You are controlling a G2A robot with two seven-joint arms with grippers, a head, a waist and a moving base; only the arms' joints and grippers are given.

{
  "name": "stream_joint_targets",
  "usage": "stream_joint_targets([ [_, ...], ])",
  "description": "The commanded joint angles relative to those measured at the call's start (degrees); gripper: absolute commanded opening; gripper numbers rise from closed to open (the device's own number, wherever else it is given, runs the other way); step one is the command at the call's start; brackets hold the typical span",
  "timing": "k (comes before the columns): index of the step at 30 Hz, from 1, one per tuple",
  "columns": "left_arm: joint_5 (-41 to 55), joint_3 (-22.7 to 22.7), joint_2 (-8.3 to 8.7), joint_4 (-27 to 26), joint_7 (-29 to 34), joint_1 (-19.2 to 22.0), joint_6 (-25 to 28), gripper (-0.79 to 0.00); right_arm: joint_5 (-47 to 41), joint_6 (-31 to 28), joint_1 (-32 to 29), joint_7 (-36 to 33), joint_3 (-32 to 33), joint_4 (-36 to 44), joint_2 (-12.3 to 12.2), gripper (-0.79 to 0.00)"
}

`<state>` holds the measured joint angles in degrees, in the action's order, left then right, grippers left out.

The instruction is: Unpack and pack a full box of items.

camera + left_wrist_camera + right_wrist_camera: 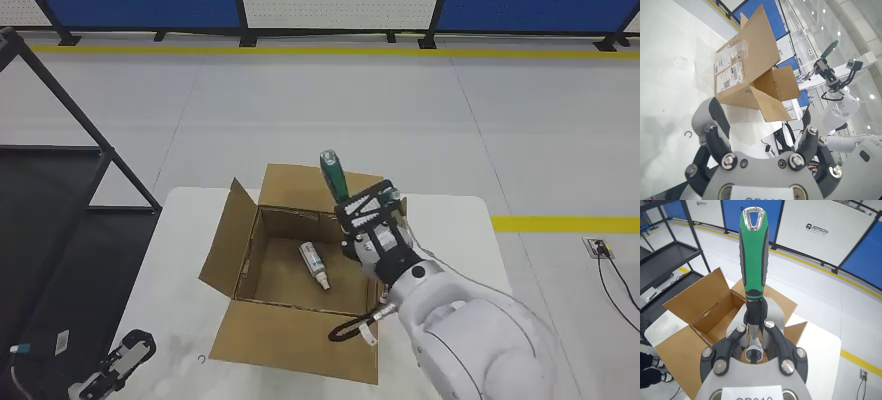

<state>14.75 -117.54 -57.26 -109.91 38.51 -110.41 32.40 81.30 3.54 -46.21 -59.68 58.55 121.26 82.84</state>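
An open cardboard box point(285, 300) stands on the white table point(180, 260) with its flaps spread. A small white bottle point(315, 264) lies on the box floor. My right gripper point(372, 215) hangs above the box's far right corner, shut on a ratchet wrench point(753, 256) with a green and grey handle that points up and away. The wrench point(332, 172) and the right gripper point(816, 71) also show from the left wrist, above the box point(747, 75). My left gripper point(761, 111) is open and holds nothing, low over the table's near left corner point(125, 365).
A black metal rack point(60, 200) stands left of the table. A small dark C-shaped mark point(688, 134) lies on the table near the left gripper. A yellow line point(560, 224) runs across the floor to the right.
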Motion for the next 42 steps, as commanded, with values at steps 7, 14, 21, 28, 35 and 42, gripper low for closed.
stream_joint_targets([
  [7, 0.00, 0.00, 0.00, 0.00, 0.00, 0.00, 0.00, 0.000, -5.27, 0.25, 12.21, -1.14, -12.28, -20.66, 3.64, -0.785],
  [14, 0.00, 0.00, 0.00, 0.00, 0.00, 0.00, 0.00, 0.000, -6.05, 2.05, 20.63, -9.64, -18.17, -38.95, 6.87, -0.785],
  [21, 0.00, 0.00, 0.00, 0.00, 0.00, 0.00, 0.00, 0.000, -8.44, 1.58, 23.40, -15.83, -18.09, -49.84, 8.35, -0.785],
  [28, 0.00, 0.00, 0.00, 0.00, 0.00, 0.00, 0.00, 0.000, -9.03, 2.92, 24.58, -17.78, -17.59, -57.59, 9.41, -0.785],
  [35, 0.00, 0.00, 0.00, 0.00, 0.00, 0.00, 0.00, 0.000, -10.05, 3.20, 25.82, -17.49, -18.59, -63.86, 10.98, -0.785],
  [42, 0.00, 0.00, 0.00, 0.00, 0.00, 0.00, 0.00, 0.000, -11.11, 3.49, 27.67, -16.75, -19.88, -70.89, 12.98, -0.708],
])
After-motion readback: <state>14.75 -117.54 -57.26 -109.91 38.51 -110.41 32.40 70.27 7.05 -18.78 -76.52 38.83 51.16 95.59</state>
